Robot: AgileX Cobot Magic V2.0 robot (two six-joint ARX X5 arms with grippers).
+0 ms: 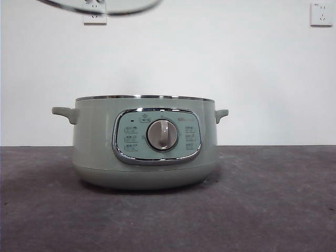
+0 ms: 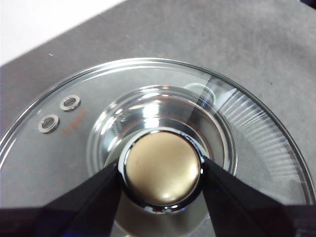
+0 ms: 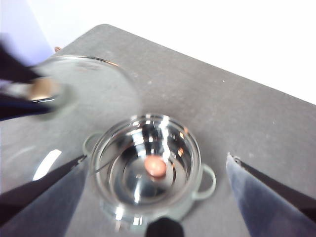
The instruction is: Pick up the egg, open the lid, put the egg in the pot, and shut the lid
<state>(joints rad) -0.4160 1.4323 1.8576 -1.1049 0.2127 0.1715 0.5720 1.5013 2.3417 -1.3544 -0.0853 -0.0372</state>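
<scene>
Egg in, lid off: only closing remains.

Front view: the pot stands open on the desk, the lid held high at 11 o'clock; two wall sockets behind. Left wrist view: the left claw is clamped on the lid's knob. Right wrist view: the right claw, jaws wide apart, hangs above the pot, the egg on its floor; nothing blocks the rim.
</scene>
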